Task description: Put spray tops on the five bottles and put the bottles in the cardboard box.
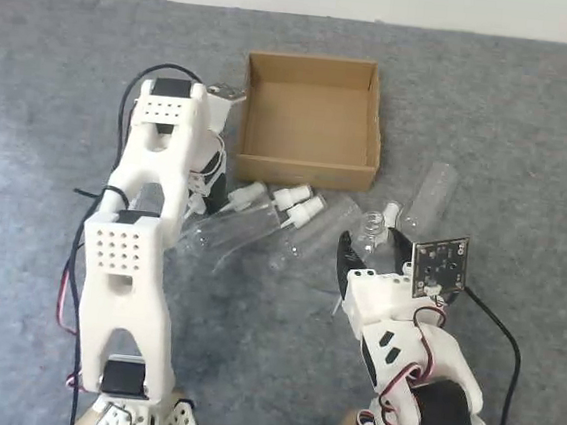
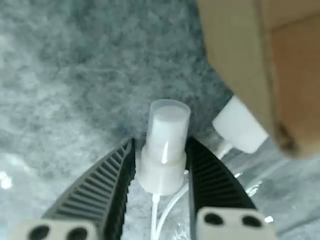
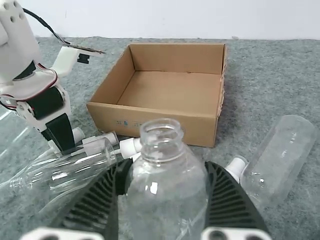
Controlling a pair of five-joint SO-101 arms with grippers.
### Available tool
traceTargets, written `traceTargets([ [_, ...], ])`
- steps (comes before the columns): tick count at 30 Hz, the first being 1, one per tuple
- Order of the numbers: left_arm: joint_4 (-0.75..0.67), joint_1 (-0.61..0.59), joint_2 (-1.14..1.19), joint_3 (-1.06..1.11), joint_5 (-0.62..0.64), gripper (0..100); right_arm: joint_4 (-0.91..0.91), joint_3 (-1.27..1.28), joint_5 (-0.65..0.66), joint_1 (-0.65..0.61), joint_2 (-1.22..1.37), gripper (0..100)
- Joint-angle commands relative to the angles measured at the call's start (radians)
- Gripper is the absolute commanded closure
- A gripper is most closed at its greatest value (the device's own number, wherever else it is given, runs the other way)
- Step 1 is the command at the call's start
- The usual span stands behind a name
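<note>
The left gripper [image 2: 160, 144] is closing on a loose-looking spray top [image 2: 169, 122]. Its fingers stand on both sides of the collar. The white head points out past the fingertips and the thin tube trails back toward the wrist. Whether the tube sits inside a bottle I cannot tell. This top is low over the table [image 1: 534, 116], just off the front left corner of the cardboard box [image 1: 306, 165].

The right gripper [image 3: 167, 172] grasps a clear bottle [image 3: 161, 150] around its body. The neck is bare and open. In the high view the same bottle [image 1: 371, 224] sits in front of the box toward its right corner, nearer the table's right edge, with its mouth tipped up and toward the box.

So the open mouth lies to the right of the spray top, and the left arm is the one that has to cross. Two open bottles [image 1: 263, 221] lie on their sides between the two grippers, in front of the box.

The hard part, as I judge it, is the axis. The tube end faces back along the left fingers, while the bottle's neck faces away from the right wrist. The top will likely have to be turned tube-first toward the mouth before the two can meet.
</note>
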Motion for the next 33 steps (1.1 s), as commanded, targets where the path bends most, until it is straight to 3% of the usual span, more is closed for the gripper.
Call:
traceTargets([
  [1,0.038,0.002,-0.003,-0.065,-0.011,92,-0.027,-0.009,-0.005,0.019,-0.022,89.7],
  [13,0.051,0.023,-0.061,-0.054,-0.006,99,-0.027,-0.009,-0.005,0.019,-0.022,89.7],
  [33,0.049,0.017,-0.621,0.242,-0.005,99,-0.033,0.002,-0.005,0.016,-0.022,89.8],
])
